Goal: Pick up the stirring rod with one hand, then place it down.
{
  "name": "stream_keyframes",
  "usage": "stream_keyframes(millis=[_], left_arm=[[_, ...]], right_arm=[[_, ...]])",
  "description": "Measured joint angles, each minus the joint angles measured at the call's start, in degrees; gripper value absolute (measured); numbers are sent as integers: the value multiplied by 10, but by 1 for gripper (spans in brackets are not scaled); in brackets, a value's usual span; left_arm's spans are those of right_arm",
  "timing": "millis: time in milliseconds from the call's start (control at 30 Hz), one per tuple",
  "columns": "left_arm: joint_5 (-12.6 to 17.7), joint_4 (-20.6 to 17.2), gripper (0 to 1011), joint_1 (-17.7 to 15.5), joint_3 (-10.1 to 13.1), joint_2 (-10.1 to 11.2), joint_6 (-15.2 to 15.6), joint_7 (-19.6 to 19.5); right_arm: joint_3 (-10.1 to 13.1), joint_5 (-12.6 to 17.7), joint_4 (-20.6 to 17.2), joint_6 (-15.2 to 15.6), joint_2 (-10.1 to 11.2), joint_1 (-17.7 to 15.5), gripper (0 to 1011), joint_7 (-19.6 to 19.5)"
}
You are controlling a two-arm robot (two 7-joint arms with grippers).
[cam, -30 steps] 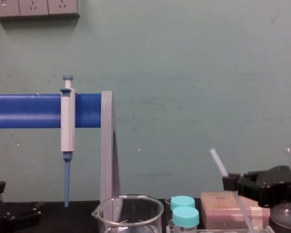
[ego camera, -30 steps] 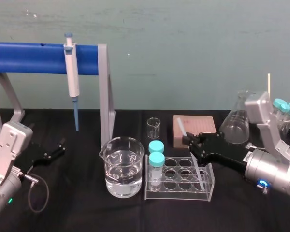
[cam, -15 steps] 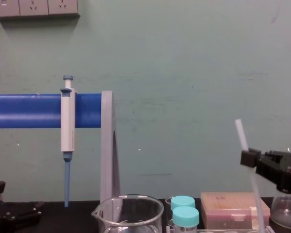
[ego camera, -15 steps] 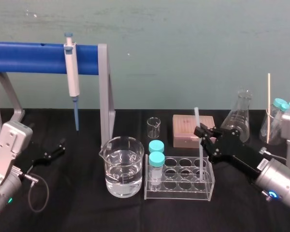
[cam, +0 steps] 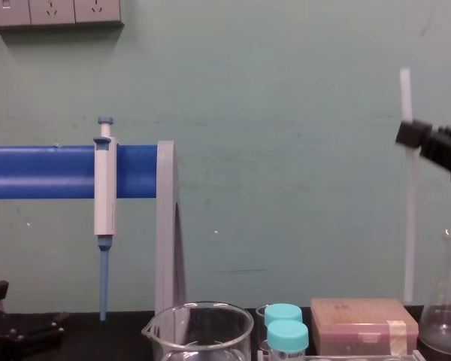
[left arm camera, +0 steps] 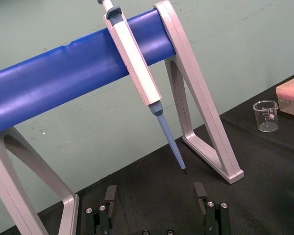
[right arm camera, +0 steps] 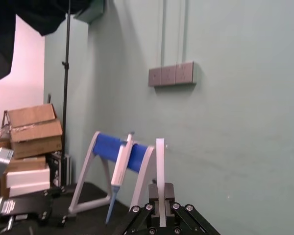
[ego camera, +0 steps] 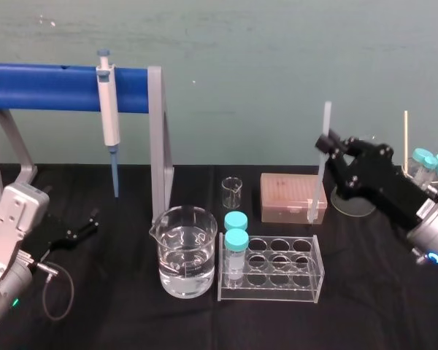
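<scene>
Hanging upright just above the pink tip box (ego camera: 288,195), the stirring rod (ego camera: 320,171) is clamped by the right gripper (ego camera: 324,143); the nearby flask (cam: 445,308) could be struck on lowering; the left gripper (left arm camera: 155,192) is parked, jaws apart.

Pale green wall (cam: 286,113) with a socket strip (cam: 52,11), black-covered table (ego camera: 131,321), stacked cardboard boxes (right arm camera: 32,128).

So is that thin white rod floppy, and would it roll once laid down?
Probably stiff: the rod hangs straight and nearly upright from the right gripper, pinched near its top. Thin and seemingly round, it may roll on the table. The left gripper idles at left.
</scene>
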Motion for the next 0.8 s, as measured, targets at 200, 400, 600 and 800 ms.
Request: stream_keyframes(millis=[200,400,600,800], left_arm=[[0,0,1000,0,0,0,0,0],[0,0,1000,0,0,0,0,0],[0,0,1000,0,0,0,0,0],[0,0,1000,0,0,0,0,0]], right_arm=[[7,0,-5,1,-3,7,61,-2],[8,-3,-4,3,-5,12,61,-3],[8,-4,-2,6,-8,14,60,-4],[6,-7,0,7,-10,14,61,-4]])
